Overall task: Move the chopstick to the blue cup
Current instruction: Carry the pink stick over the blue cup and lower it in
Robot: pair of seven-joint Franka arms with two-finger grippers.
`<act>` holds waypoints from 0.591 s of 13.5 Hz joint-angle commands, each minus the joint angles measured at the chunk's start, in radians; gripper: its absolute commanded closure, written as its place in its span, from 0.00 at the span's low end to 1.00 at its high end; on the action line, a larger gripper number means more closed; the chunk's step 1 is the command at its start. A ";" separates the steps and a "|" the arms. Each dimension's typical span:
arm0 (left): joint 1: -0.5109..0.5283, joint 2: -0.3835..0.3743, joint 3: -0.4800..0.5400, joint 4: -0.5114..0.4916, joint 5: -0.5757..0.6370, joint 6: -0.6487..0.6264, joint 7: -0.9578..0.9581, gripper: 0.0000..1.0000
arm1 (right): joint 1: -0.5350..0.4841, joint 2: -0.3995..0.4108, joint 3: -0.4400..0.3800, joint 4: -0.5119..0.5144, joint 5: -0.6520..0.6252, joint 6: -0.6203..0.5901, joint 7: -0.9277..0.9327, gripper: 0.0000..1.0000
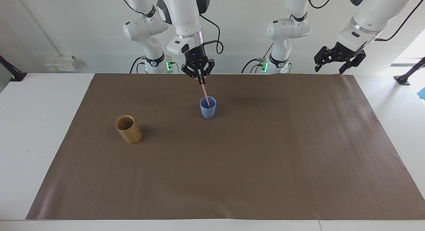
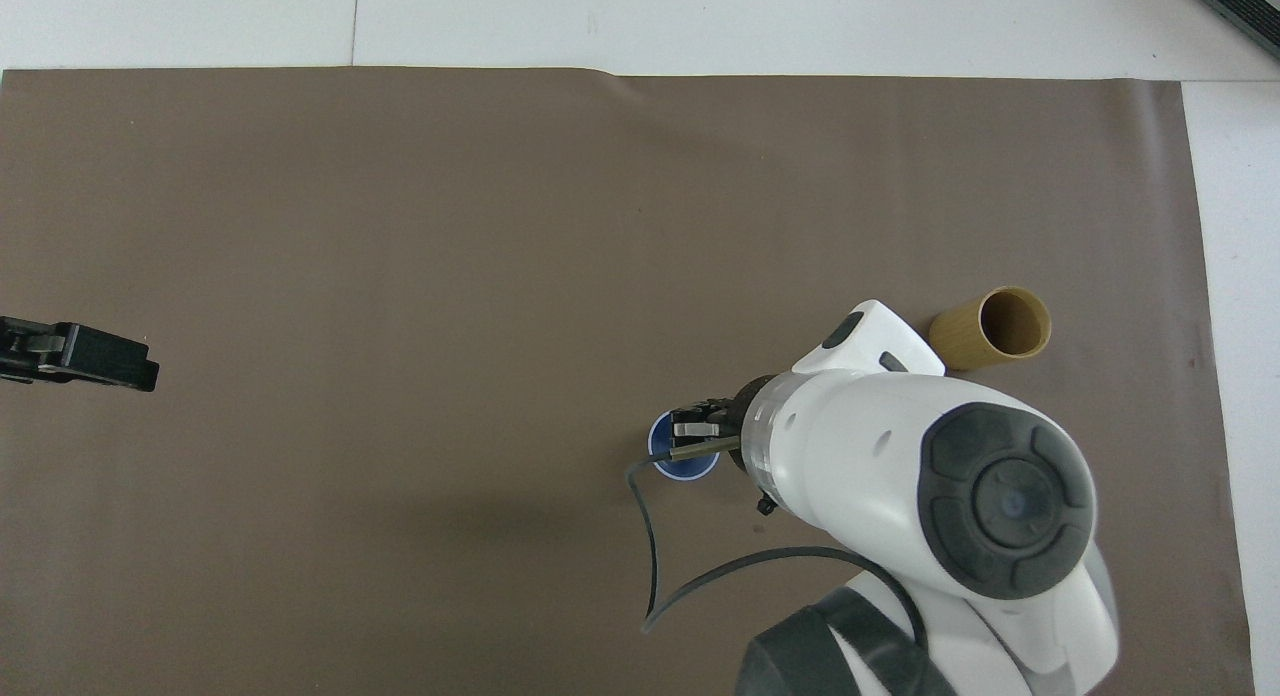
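With the right end effector (image 1: 200,79) clamping the thin pale-pink chopstick (image 1: 205,96) over the small light-blue cup (image 1: 208,108), it should lower straight before releasing, while the open left end effector (image 1: 338,60) waits.

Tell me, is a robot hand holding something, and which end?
The right gripper pinches the chopstick by its top end; its tip dips into the blue cup. The left gripper is open, holding nothing.

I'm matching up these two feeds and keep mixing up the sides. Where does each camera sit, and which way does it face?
Facing view: high across the table, facing the robots; both arms show, right gripper holding the chopstick in the blue cup, left gripper waiting open.
Overhead view: above the robots' end, looking steeply down; the right arm covers the blue cup, left gripper at the edge.
Shared: blue cup, tan cup, sides swapped.
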 commanded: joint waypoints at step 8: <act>0.017 -0.029 -0.012 -0.030 0.014 0.002 0.013 0.00 | 0.013 0.044 -0.003 -0.009 -0.040 0.052 0.043 0.67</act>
